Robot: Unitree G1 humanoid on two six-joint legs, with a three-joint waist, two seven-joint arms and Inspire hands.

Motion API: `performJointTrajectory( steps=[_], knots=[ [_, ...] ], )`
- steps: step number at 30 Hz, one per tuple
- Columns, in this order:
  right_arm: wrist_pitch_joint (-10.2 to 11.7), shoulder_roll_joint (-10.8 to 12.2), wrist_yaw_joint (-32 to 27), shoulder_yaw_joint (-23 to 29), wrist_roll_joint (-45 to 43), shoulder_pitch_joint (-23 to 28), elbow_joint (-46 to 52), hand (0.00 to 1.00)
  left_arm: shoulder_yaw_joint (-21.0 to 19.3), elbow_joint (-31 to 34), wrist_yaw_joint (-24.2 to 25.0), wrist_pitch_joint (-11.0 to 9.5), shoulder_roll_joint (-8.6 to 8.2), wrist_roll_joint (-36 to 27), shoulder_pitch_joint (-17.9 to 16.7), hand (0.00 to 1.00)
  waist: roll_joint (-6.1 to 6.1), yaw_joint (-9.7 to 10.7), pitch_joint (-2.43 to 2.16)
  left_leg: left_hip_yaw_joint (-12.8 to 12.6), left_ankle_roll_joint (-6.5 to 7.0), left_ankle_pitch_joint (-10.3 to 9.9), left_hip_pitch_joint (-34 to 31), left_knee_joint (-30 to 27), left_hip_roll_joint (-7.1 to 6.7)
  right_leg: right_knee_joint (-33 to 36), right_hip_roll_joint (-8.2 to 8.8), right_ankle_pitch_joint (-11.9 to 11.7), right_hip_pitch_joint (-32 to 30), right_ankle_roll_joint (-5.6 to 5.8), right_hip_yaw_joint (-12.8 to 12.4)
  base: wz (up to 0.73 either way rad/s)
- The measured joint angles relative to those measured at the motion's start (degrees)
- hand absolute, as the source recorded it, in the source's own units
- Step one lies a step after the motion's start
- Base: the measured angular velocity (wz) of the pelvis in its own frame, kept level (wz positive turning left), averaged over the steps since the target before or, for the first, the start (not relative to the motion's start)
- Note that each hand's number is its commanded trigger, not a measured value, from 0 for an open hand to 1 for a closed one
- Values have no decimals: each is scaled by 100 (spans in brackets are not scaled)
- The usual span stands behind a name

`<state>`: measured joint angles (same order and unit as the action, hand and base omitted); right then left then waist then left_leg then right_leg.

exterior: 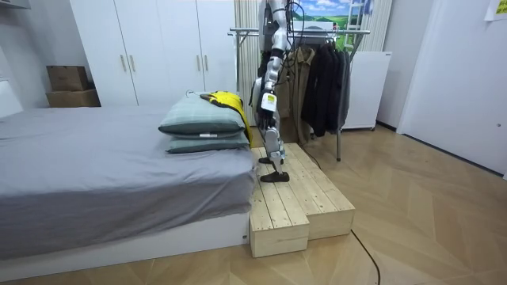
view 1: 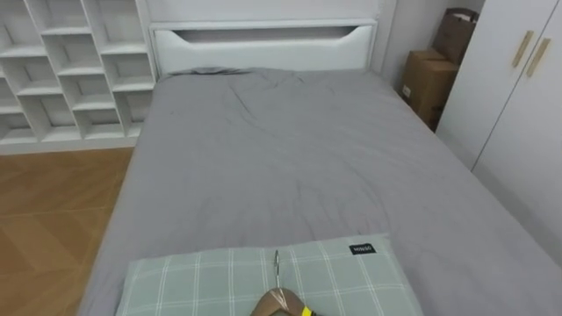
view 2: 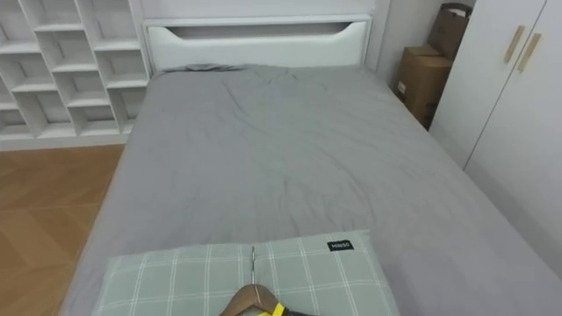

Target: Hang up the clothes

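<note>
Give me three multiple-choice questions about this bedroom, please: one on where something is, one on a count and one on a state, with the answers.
1. Where does the yellow garment lie?
A. On the pillows at the foot of the bed
B. On the floor
C. In the white shelf

2. How many pillows are stacked there?
A. One
B. Two
C. Four

3. How do the wardrobe doors stand?
A. Wide open
B. Shut
C. Taken off

Answers:
1 A: the room view shows the yellow garment resting on the upper pillow.
2 B: two pillows lie one upon the other in the room view.
3 B: the doors sit flush, and their handles are close side by side.
</note>
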<state>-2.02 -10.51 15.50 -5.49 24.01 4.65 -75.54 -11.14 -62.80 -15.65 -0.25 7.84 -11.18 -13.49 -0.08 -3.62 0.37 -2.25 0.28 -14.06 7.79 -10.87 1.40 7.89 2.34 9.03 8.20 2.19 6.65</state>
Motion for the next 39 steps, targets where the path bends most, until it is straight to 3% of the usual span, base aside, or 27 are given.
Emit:
performJointTrajectory(
  steps=[5, 11, 18, 22, 30, 39],
  knots=[
    [35, -18, 5, -5, 28, -18, -76, 0, 1, 22, -451, -78, 140, 561, 95, 0, 46, 3, 6, 1, 0, 1, -6, 0, 0, -10, -1, 0, 0, 0, 6, 0],
    [79, -26, 1, -1, 58, -6, -83, 0, 0, 38, -947, -200, 163, 958, 87, 0, 94, 17, 12, 3, -1, 1, -12, 5, 0, -12, -4, 0, -11, 0, 6, 0],
    [84, -27, -44, 0, 64, -5, -69, 0, 10, 244, -1670, -319, 175, 967, 64, 0, 119, 40, -13, 4, 0, 3, 14, 8, -1, -10, -3, 0, 4, 0, 4, 0],
    [88, -27, -43, 0, 28, -6, -39, 0, 55, 559, -1801, -352, 194, 1011, 42, 0, 123, 49, -22, 20, 0, 3, 13, 13, -1, -10, -2, 0, 5, 0, 22, 2],
    [198, -40, -30, -3, -115, -32, 16, 0, 509, 1569, -2062, -480, 236, 2623, 43, 0, 144, 190, -21, 91, -1, 4, -33, 17, -3, -14, 2, -1, -14, -1, 120, 4],
    [333, -67, 82, -4, -206, -61, 30, 0, 809, 2346, -2215, -541, 271, 3231, 152, 0, 176, 342, -28, 114, -1, 5, -14, 0, -4, -14, 6, -1, -2, -2, 136, 0]
  ],
)
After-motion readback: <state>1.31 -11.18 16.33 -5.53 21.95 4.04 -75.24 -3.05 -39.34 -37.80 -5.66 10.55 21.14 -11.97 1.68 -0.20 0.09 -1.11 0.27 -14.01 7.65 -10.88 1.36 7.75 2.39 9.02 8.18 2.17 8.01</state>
